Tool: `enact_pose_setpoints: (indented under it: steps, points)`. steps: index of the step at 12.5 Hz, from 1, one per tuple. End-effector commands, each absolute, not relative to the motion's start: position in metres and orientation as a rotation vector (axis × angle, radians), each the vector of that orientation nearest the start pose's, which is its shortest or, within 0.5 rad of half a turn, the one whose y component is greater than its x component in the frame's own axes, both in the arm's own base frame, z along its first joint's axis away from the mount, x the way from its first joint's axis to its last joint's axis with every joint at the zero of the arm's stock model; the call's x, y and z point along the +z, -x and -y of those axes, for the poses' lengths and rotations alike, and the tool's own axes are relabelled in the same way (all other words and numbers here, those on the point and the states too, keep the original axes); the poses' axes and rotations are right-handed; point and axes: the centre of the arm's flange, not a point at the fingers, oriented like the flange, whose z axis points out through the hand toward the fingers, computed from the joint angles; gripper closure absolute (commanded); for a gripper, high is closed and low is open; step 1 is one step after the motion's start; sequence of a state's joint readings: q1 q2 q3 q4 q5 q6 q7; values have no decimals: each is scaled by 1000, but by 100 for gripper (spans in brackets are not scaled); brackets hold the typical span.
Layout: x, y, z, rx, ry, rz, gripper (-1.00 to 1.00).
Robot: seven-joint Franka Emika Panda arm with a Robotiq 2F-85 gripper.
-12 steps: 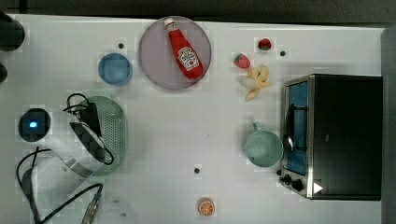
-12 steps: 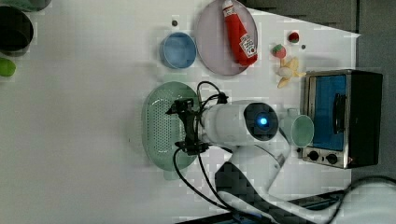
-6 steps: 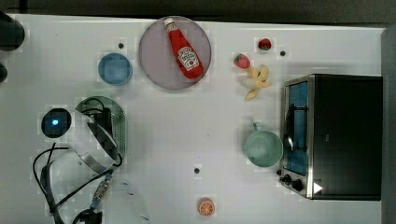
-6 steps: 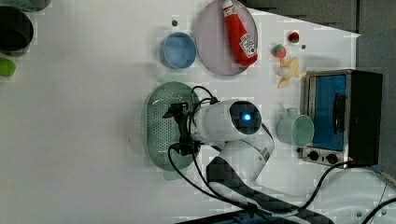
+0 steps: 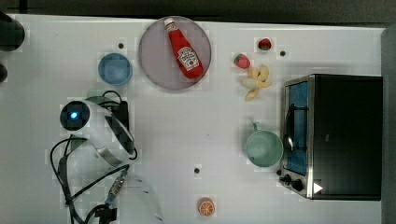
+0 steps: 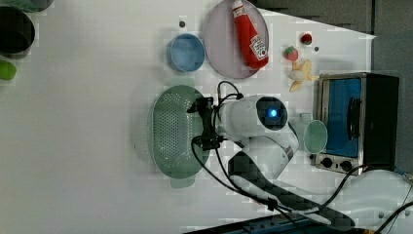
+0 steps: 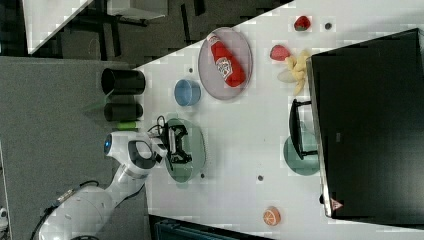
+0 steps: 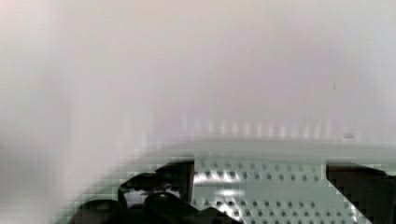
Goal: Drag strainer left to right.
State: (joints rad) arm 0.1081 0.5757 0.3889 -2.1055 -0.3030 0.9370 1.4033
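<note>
Strainer first: the pale mint-green oval plastic strainer (image 6: 175, 130) with the hole-dotted bottom sits near the left edge of the white table (image 5: 196, 121) as the top view shows it, just below the small round blue bowl (image 5: 115, 68). In the top view the arm covers most of it; the left view gives you the best look. The black two-finger gripper (image 6: 206, 123) is down inside the strainer, by its wall on the side facing the arm, fingers spread nearly as wide as they go and holding nothing. The wrist view has the perforated floor showing between the two dark fingers, so I'd say you're in the approach step, about to make contact.

Next you'd want to pull across toward the top view's right. Whether the fingers already touch the plastic I can't tell.

On the way across: the middle of the table looks open. Further along sit the round green cup with a handle (image 5: 264, 147) and the black toaster oven with a glass door (image 5: 332, 135) by the right edge, so stop short of those. The grey round plate (image 5: 159, 56) carrying the red ketchup bottle (image 5: 184, 49) is up near the far edge, and the orange slice (image 5: 206, 206) sits near the bottom edge, both probably off your line.
</note>
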Motion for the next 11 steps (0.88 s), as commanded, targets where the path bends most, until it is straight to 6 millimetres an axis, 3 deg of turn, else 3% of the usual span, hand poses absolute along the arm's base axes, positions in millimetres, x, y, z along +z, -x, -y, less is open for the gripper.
enact_pose_setpoints:
  steps: [1, 11]
  points:
    - [165, -499, -271, 81, 2289, -2244, -100]
    - [164, -498, -204, 63, 2275, -2298, -100]
